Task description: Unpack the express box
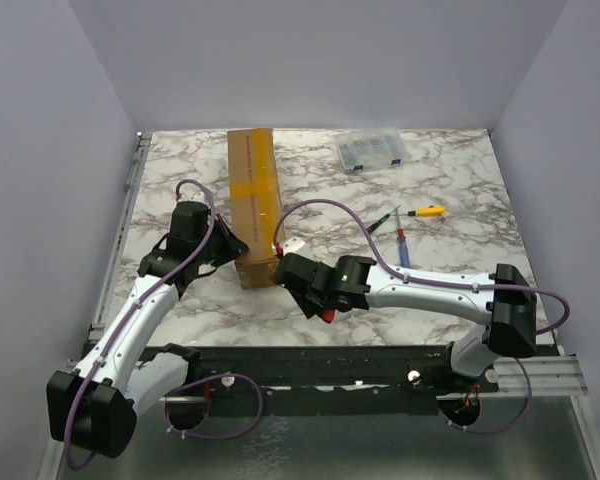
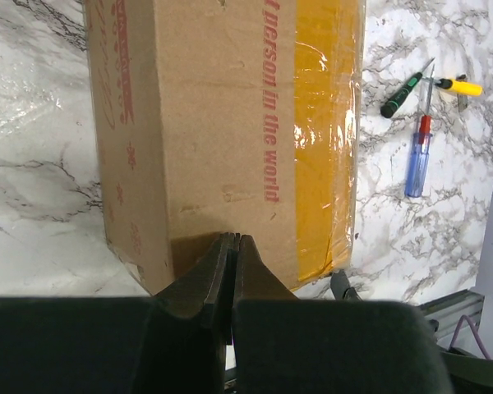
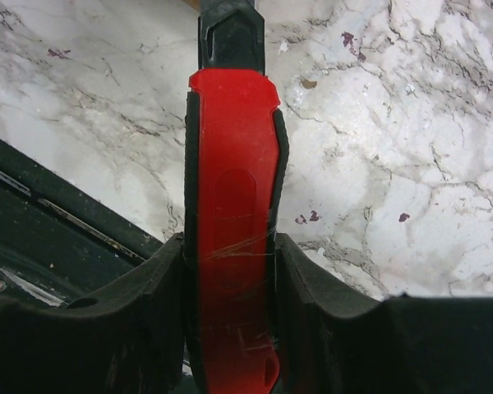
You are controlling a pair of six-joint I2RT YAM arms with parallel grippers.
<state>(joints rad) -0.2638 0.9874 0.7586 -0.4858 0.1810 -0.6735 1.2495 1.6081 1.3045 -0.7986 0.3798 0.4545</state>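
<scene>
Brown cardboard express box (image 1: 253,205) is lying long-axis far edge to near edge, left of centre on the surface (image 1: 450,210), near end sitting btwn both hands: left hand (image 2: 231,246), pinched shut & empty, at its left corner, right hand (image 3: 230,275) clamping a red-handled tool (image 3: 230,164) just beside.

Matt long brown cardboard box (image 2: 214,148), glossy yellowish tape strip (image 2: 324,123); polished white marble-patterned surface (image 3: 394,123); smooth red plastic tool handle (image 3: 230,205).
</scene>
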